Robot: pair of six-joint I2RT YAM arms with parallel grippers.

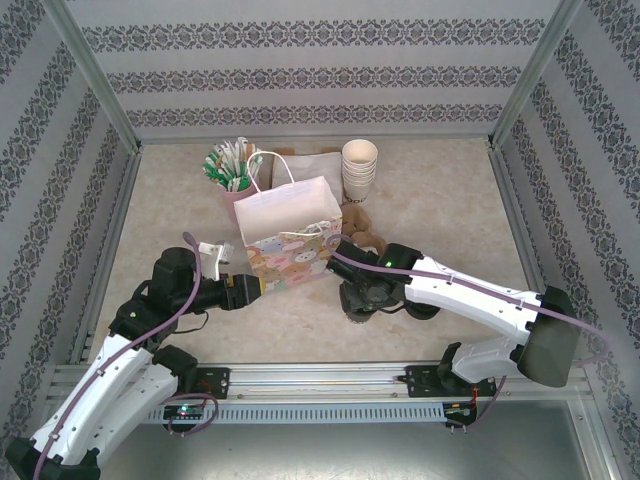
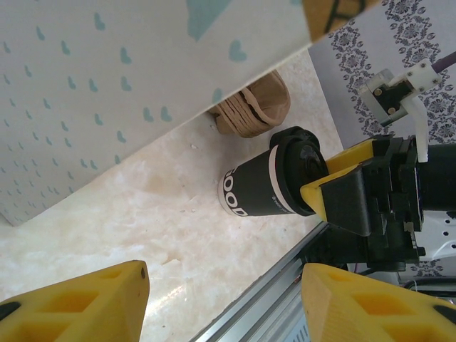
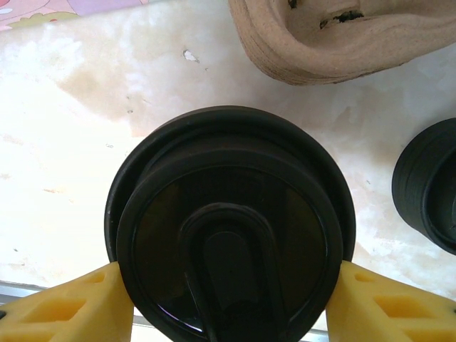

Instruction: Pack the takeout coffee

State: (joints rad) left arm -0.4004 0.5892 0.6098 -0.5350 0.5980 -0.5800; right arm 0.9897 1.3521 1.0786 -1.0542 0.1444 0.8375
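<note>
Grey-and-white patterned wallpaper panels [image 1: 320, 60] close in three sides of a pale, marbled beige worktop [image 1: 440, 200]. Two white-and-black robot arms reach in from its near edge, the left arm [image 1: 110, 390] angled toward the centre and the right arm [image 1: 480, 295] stretched leftward.

A tall paper gift bag [image 1: 287, 235] with pastel cartoon animals and thin loop handles stands upright mid-worktop, its mouth open. Just behind its right side lies a stack of brown moulded-pulp cup carriers [image 1: 362, 232], and behind those a stack of lidless cream paper cups [image 1: 359, 170]. A pink holder of green and white sticks [image 1: 230, 168] stands at the bag's far left corner.

The takeout coffee [image 2: 260, 189], a dark cup with a white lettered band and a round black plastic lid, stands upright on the worktop in front of the carriers, to the near right of the bag and apart from it. The right claw [image 3: 228, 285] comes down over it, one yellow finger pressed against each side of the lid, so it is closed on the cup. At the right edge of the right wrist view sits another black round object [image 3: 427, 192], cut off by the frame.

The left claw [image 2: 224, 306] hangs just beside the bag's near left corner, its yellow fingers spread wide with only bare worktop between them.
</note>
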